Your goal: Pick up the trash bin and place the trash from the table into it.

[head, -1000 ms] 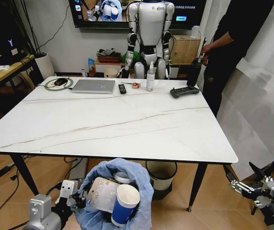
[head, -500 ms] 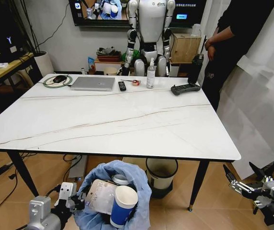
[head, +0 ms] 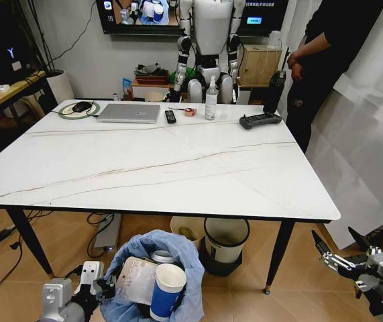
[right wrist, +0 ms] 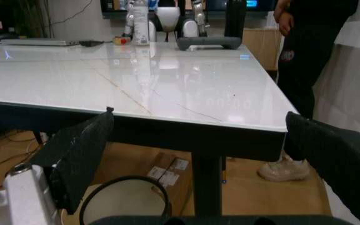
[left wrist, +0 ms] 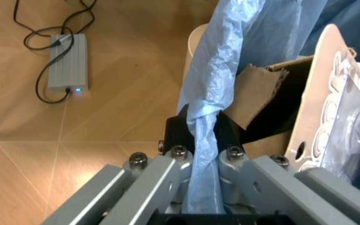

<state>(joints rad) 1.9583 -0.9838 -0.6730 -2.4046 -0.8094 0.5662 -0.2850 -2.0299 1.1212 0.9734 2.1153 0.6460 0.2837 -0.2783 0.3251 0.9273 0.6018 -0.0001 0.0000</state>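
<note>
Currently the left gripper (head: 104, 288) is clamped on the trash bin (head: 154, 282), and per the left wrist view its fingers (left wrist: 180, 157) pinch mostly the twisted blue bag liner (left wrist: 208, 122) at the rim. Can't tell whether hard bin wall is in the pinch too. Bin hangs right beside the gripper, low, in front of the table's near edge, off the table (head: 178, 161).

Risks as I read them:
- Grip may be on film only. The bag could slide or tear under load, and the bin would sag or drop.
- Bin is overfull. Blue-white paper cup (head: 164, 290) and clear packet (head: 136, 280) stick up past the rim on the side away from the gripper. Any tilt or jerk could tip them onto the floor.
- Torn cardboard (left wrist: 255, 89) sits just beyond the fingertips, wedged against the liner; it could lever the bag out of the pinch.
- Cream bucket (head: 190, 228) and white bin with black rim (head: 226, 236) stand under the table beyond the held bin. Lowering it forward could clip them.

Right gripper (head: 349, 260) is parked low off the table's right corner, jaws spread wide, holding nothing. Table looks free of litter; laptop (head: 129, 113), remote (head: 170, 116), bottle (head: 210, 100) and black controller (head: 259, 120) sit at the far edge.
</note>
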